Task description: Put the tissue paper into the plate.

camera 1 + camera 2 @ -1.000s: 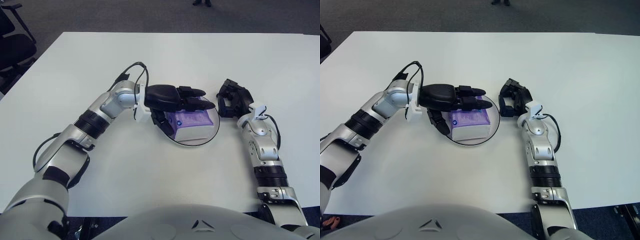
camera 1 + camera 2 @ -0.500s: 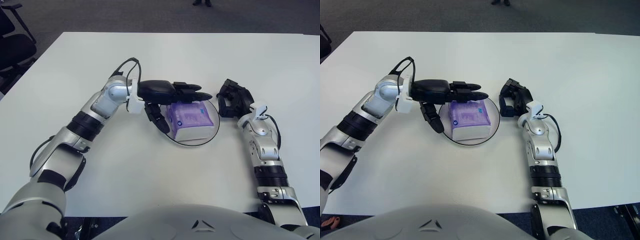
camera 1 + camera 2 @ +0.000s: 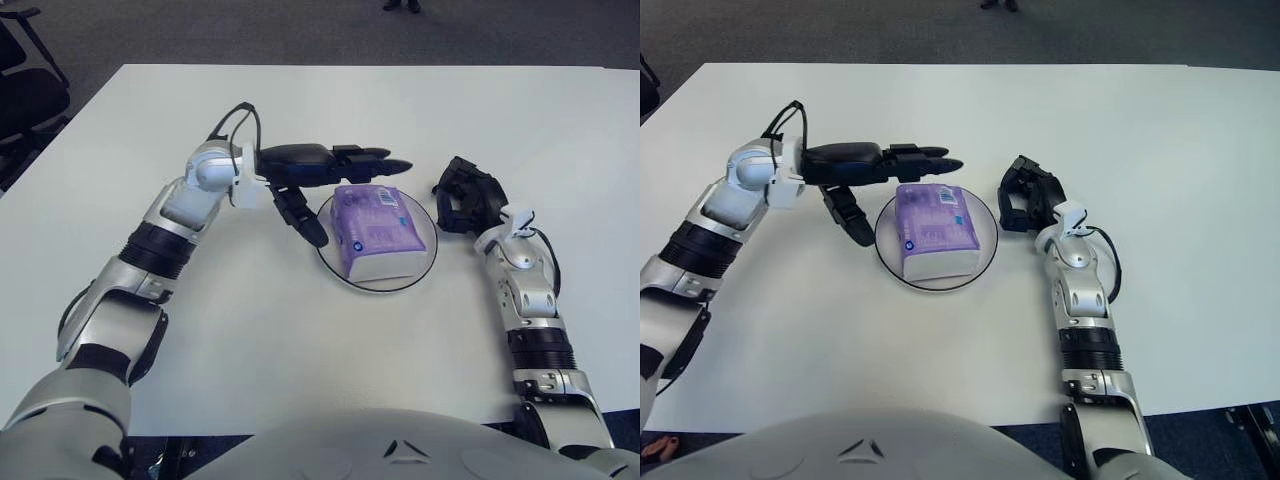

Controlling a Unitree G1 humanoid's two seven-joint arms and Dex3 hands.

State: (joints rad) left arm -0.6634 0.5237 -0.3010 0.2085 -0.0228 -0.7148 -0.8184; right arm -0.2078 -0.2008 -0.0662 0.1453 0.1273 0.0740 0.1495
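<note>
A purple and white tissue pack (image 3: 373, 230) lies in the round plate (image 3: 426, 262) at the middle of the white table. My left hand (image 3: 325, 178) is open, fingers stretched out, just beyond the plate's far-left rim and clear of the pack. My right hand (image 3: 466, 196) rests on the table just right of the plate, fingers curled and holding nothing.
The white table (image 3: 330, 110) stretches wide behind and to both sides of the plate. A dark office chair (image 3: 25, 75) stands off the table's far left corner. Dark carpet lies beyond the far edge.
My left hand has let go of the tissue pack and drawn back to the left and away, off the plate. The pack stays in the plate. The right arm has not moved.
</note>
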